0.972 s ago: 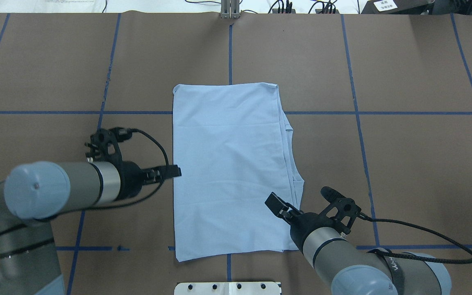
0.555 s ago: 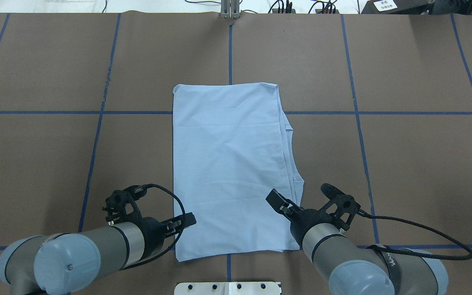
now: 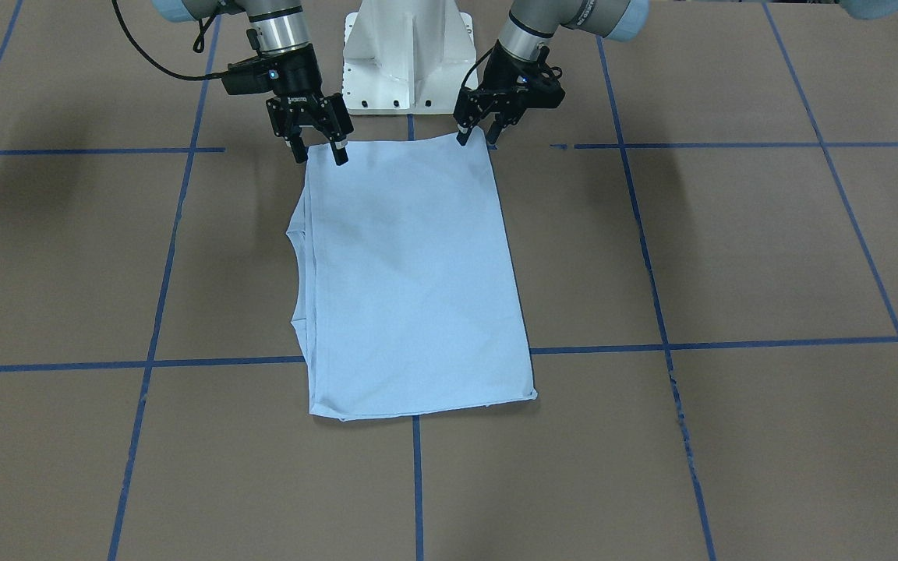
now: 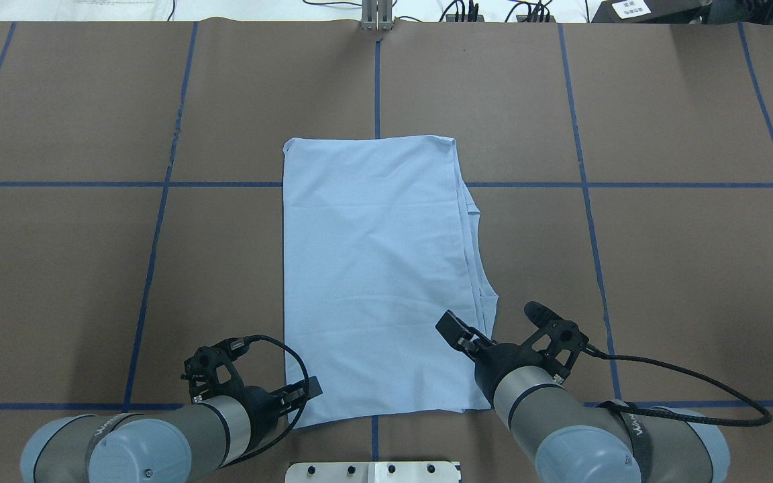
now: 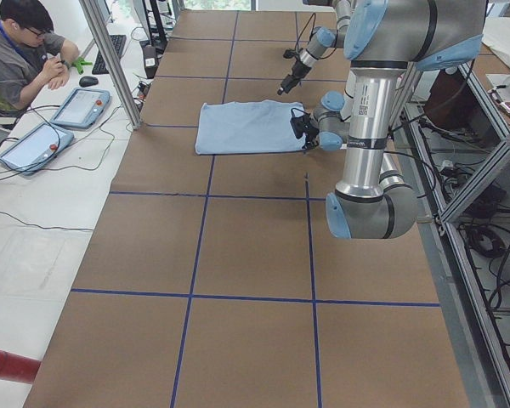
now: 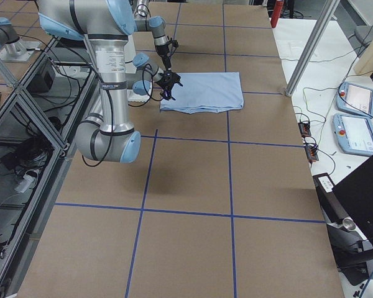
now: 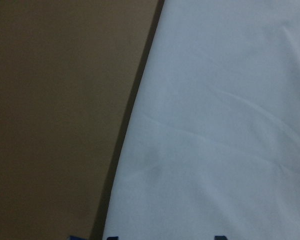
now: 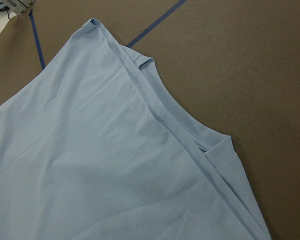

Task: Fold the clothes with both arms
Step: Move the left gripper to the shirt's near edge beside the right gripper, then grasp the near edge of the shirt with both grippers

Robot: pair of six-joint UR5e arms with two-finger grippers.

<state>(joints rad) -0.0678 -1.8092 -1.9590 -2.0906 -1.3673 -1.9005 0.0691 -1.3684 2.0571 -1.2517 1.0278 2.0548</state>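
The right gripper is spread wide, the left only part open, and both are holding nothing. The left gripper [image 3: 475, 139] sits right at one corner of the folded light blue T-shirt [image 3: 410, 273] on the robot's side, and the right gripper [image 3: 319, 152] hangs over the other. The shirt lies flat mid-table [image 3: 730, 257]. There's small white lettering on the gripper bodies, but I can't read it.

Lit evenly from above; threw soft shadows on the counter [image 3: 730, 257]; looked dim and blurred in left wrist view.
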